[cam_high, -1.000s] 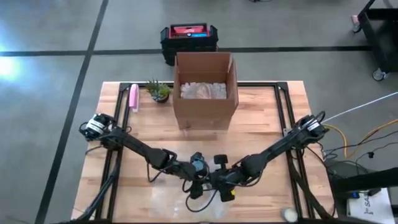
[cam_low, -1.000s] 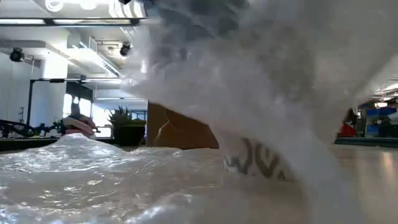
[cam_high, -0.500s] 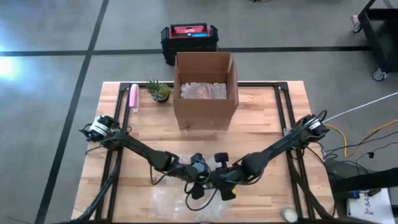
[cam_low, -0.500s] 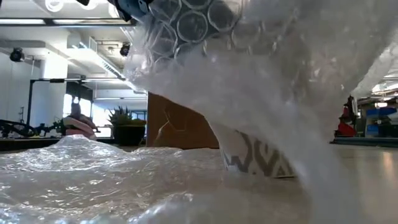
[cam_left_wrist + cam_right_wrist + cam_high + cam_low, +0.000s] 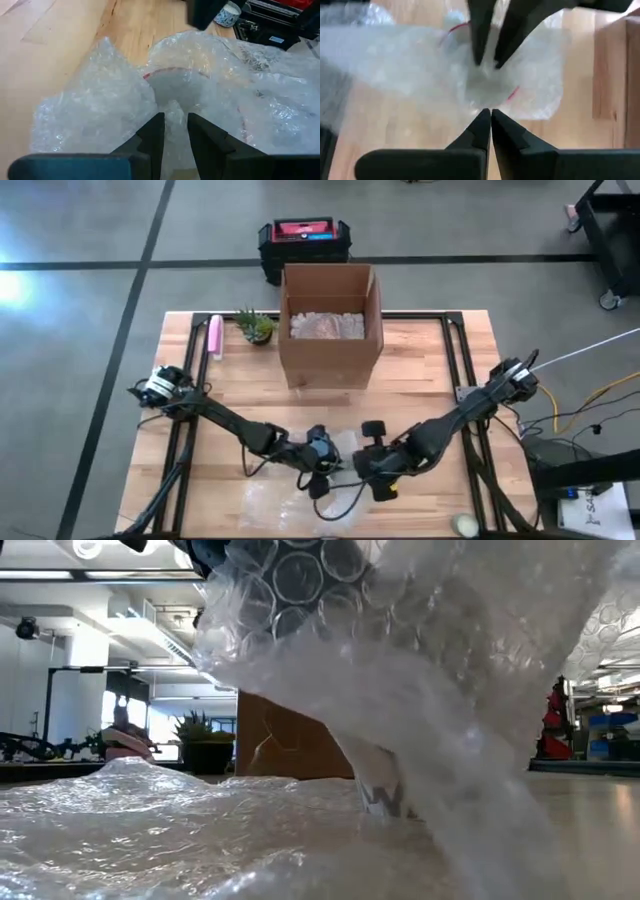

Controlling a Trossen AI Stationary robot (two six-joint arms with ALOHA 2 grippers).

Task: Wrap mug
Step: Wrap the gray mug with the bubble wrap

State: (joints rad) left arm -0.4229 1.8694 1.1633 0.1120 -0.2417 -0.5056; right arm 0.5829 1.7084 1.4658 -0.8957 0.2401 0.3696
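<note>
The mug [image 5: 385, 798] stands near the table's front edge under clear bubble wrap [image 5: 150, 830]. Only a patterned strip of its wall shows in the low view and its red rim [image 5: 167, 71] in the left wrist view. My left gripper [image 5: 318, 472] stands over the mug, shut on a raised part of the wrap. My right gripper [image 5: 378, 475] is just to its right, shut and clear of the wrap. The remaining wrap [image 5: 290, 502] lies spread on the table. My left gripper pinches a bunched fold of the bubble wrap [image 5: 174, 107] between its two fingers, slanting down from the table's left. The fold is lifted above the mug, and the sheet runs taut from it down to the table. My right gripper is shut on nothing, clear of the wrap, slanting in from the table's right. How many layers it has cannot be seen. The wrap on that side rises off the table [image 5: 600, 610].
A cardboard box [image 5: 330, 320] with packing inside stands at the far middle, with a small plant [image 5: 255, 325] and a pink object [image 5: 214, 337] to its left. A small cup [image 5: 463, 525] sits at the near right corner. Bare wood lies on either side of the wrap.
My right gripper has moved toward the table's right edge, away from my left gripper. The wrap between them now covers more of the mug's wall in the low view. The raised fold stays up.
</note>
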